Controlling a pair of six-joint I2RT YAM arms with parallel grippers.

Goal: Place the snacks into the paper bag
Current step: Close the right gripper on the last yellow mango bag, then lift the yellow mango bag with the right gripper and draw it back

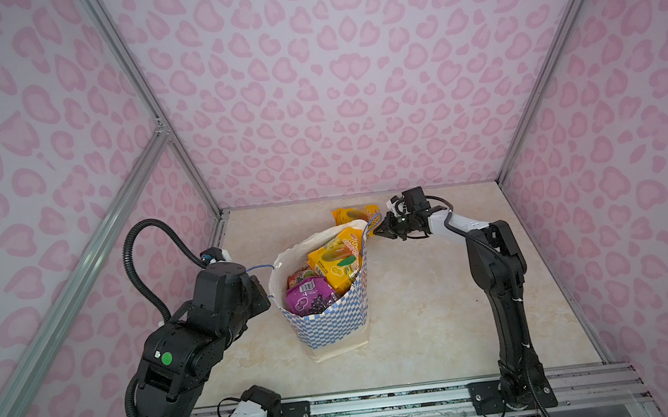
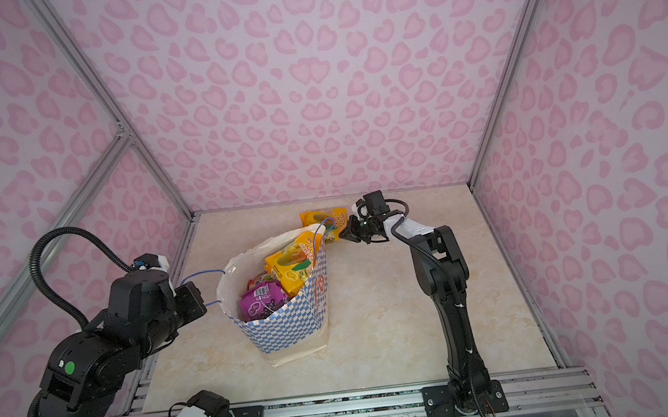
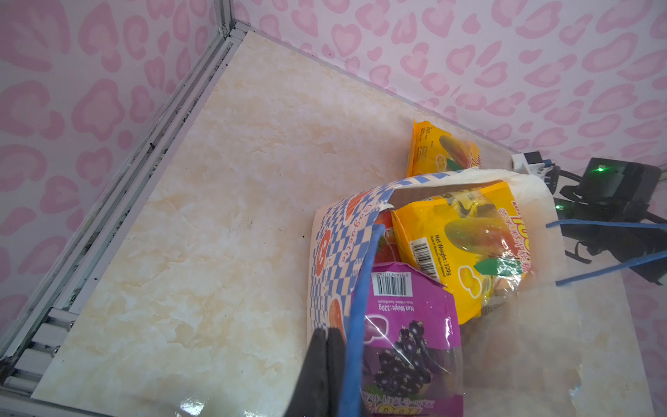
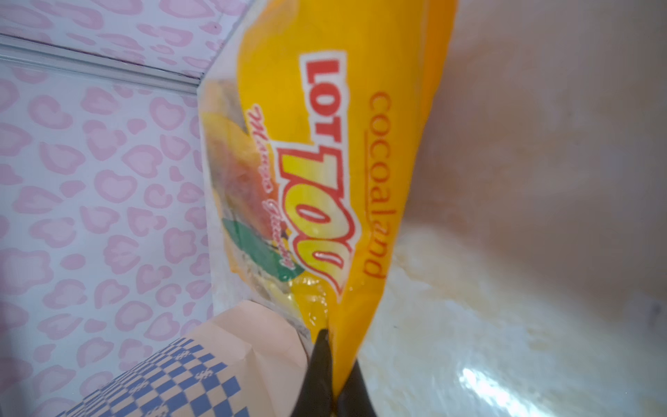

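Right of centre in both top views, the right arm [image 1: 492, 269] rises from the rail [image 1: 384, 401] at the lower edge, bends at the elbow and reaches leftward with a nearly level wrist. The right gripper [image 1: 382, 230] ends just past the far rim of the paper bag [image 1: 326, 319]. The right wrist view shows its fingers nipped tight on the edge of a yellow packet [image 4: 325, 162].

At lower left the left arm [image 1: 195, 348] is raised, its forearm pointing right at the bag's near-left rim. The left gripper [image 3: 327, 334] has its fingers pressed together, with the blue cord handle [image 3: 364, 281] running against them.

The bag stands open at mid-frame on the table [image 1: 426, 317], leaning a little. In its mouth are a purple packet [image 1: 311, 297], a second yellow packet [image 1: 335, 259] and a sliver of a red packet [image 1: 299, 277].

From above, the left wrist housing covers the left fingertips. In the left wrist view the frame edge cuts off the spot where the cord meets the fingers, so I cannot tell whether it is pinched or only hooked. The bag's rim hides much of the held packet, and the blurred surface under it leaves its clearance from the table unclear.
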